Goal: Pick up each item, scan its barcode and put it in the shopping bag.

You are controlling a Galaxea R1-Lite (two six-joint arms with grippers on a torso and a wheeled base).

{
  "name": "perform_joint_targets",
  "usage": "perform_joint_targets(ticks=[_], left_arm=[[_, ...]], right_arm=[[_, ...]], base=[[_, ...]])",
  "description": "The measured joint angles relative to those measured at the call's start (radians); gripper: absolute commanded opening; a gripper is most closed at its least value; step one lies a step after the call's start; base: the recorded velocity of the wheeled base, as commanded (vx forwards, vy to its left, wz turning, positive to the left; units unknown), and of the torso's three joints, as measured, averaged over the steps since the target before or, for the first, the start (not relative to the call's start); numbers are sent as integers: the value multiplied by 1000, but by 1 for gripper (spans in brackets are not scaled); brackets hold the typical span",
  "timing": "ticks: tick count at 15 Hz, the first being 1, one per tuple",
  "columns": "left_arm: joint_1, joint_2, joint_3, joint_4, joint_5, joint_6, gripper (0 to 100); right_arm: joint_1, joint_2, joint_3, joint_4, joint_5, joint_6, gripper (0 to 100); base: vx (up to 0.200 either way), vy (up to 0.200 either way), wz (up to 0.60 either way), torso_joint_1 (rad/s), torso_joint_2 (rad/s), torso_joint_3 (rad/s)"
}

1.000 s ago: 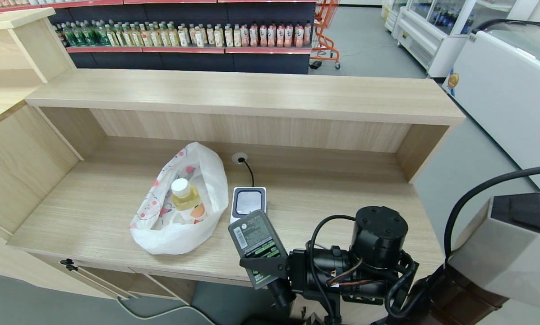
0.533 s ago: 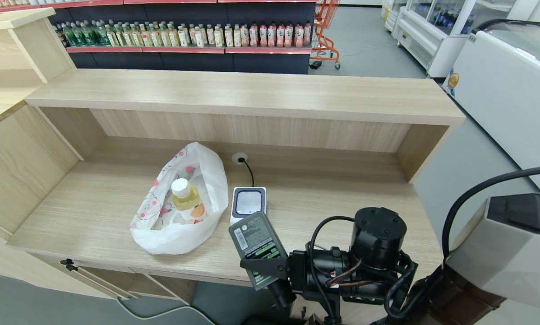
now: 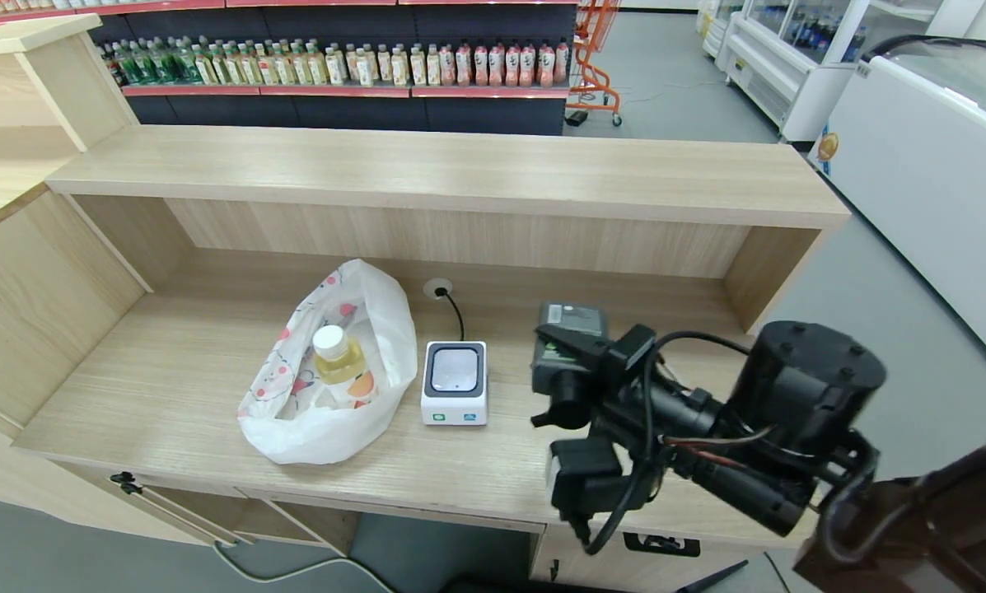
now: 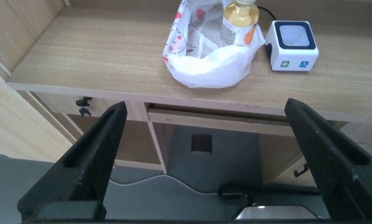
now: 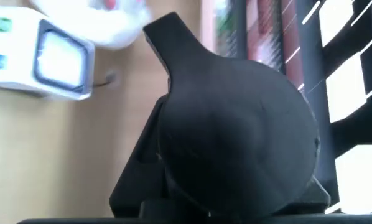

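Gripping a flat dark pump bottle with a green-and-white label (image 3: 572, 316) above the pale wooden counter (image 3: 171, 371).
The right gripper (image 3: 565, 356) is clenched on the pump bottle, which hangs right of the small white box-shaped barcode scanner (image 3: 454, 381), apart from it. Just left of the scanner lies the white plastic shopping bag with red prints (image 3: 311, 432), a white-capped bottle of yellow drink (image 3: 338, 354) resting inside. The left gripper (image 4: 204, 168) sits higher than the counter's front edge, fingers spread wide.

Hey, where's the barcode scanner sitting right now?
In the head view, the barcode scanner stands near the middle of the wooden counter, close beside the shopping bag, on the bag's right.
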Motion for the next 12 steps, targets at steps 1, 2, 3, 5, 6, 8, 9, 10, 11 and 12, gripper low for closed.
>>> perform_joint_targets(ticks=[1, 2, 3, 5, 6, 8, 9, 10, 11, 12], left_arm=[[0, 0, 0, 0, 0, 0, 100], [0, 0, 0, 0, 0, 0, 100], [0, 0, 0, 0, 0, 0, 100], [0, 0, 0, 0, 0, 0, 100], [1, 0, 0, 0, 0, 0, 100], [0, 0, 0, 0, 0, 0, 100], [0, 0, 0, 0, 0, 0, 100], [0, 0, 0, 0, 0, 0, 100], [0, 0, 0, 0, 0, 0, 100], [0, 0, 0, 0, 0, 0, 100]], right_arm=[[-33, -61, 25, 61, 11, 60, 0], [-74, -128, 46, 174, 62, 91, 0], [-130, -191, 55, 290, 108, 130, 0], [-260, -307, 45, 513, 144, 326, 0], [-310, -347, 16, 612, 141, 520, 0], [-375, -392, -90, 805, 139, 986, 0], [-394, -399, -143, 864, 141, 1194, 0], [-407, -398, -190, 898, 147, 1392, 0], [-421, -387, -227, 926, 160, 1561, 0], [-434, -370, -247, 934, 177, 1688, 0]], base=[[0, 0, 0, 0, 0, 0], [0, 0, 0, 0, 0, 0], [0, 0, 0, 0, 0, 0], [0, 0, 0, 0, 0, 0], [0, 0, 0, 0, 0, 0], [0, 0, 0, 0, 0, 0], [0, 0, 0, 0, 0, 0], [0, 0, 0, 0, 0, 0], [0, 0, 0, 0, 0, 0], [0, 0, 0, 0, 0, 0]])
